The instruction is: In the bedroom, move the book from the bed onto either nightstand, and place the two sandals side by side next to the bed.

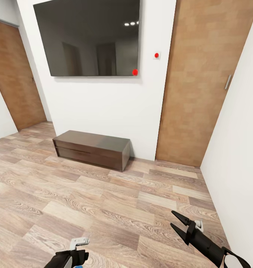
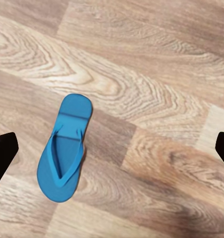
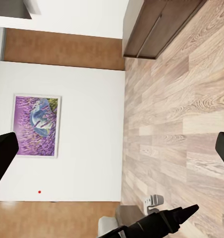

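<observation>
One bright blue sandal (image 2: 65, 148) lies flat, straps up, on the wood-plank floor in the left wrist view. My left gripper (image 2: 112, 151) hangs above it, open, with its dark fingertips (image 2: 3, 156) at the picture's two edges and nothing between them. My right gripper (image 1: 174, 220) is low at the right of the head view, open and empty, pointing over the bare floor. The lavender painting (image 3: 36, 125) hangs on a white wall in the right wrist view. The book, the bed, the nightstand and the second sandal are out of view.
A long, low dark cabinet (image 1: 92, 149) with two wide drawers stands against the white wall under a big black screen (image 1: 89, 37). Brown wooden panels (image 1: 204, 82) flank the wall. A white wall (image 1: 238, 156) runs close along my right side.
</observation>
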Tool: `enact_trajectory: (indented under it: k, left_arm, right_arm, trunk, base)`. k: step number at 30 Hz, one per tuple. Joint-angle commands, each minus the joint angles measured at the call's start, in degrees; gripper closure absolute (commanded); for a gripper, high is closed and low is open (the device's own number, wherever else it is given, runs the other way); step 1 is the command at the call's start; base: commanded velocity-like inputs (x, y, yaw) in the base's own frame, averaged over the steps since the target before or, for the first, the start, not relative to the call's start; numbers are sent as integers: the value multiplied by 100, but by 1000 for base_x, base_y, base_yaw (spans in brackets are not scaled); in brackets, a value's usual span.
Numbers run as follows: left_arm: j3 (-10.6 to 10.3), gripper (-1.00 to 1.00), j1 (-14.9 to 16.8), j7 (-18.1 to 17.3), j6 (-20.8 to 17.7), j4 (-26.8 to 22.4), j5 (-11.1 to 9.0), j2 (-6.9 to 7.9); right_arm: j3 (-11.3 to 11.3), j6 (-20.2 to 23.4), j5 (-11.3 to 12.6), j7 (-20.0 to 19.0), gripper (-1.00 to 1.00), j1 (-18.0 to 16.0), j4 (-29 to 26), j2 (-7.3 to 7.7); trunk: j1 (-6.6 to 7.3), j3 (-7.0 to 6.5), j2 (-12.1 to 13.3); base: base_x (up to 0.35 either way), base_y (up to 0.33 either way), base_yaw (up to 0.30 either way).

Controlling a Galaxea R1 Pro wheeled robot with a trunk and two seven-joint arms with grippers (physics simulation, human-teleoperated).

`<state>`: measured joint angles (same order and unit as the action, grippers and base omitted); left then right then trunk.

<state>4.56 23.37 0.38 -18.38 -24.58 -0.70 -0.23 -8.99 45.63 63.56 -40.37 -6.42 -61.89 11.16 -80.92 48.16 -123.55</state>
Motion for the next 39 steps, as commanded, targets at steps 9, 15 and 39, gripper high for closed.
enact_trajectory:
  k: [9, 15, 39]
  left_arm:
    - [19, -100, 1, 6, -34, -11, -9, -3]
    - [18, -100, 1, 6, -34, -11, -8, -3]
    - [21, -100, 1, 3, -34, -11, -6, -3]
  right_arm:
    - [-6, 33, 9, 1, -100, -3, 2, 0]
    - [-6, 32, 0, 2, -100, -3, 2, 0]
    - [-6, 27, -2, 2, -100, -2, 10, -4]
  trunk:
    - [-197, 168, -365]
    - [-329, 275, -605]
    - [-856, 706, -1568]
  base:
    - [0, 0, 0]
    - [0, 0, 0]
    - [0, 0, 0]
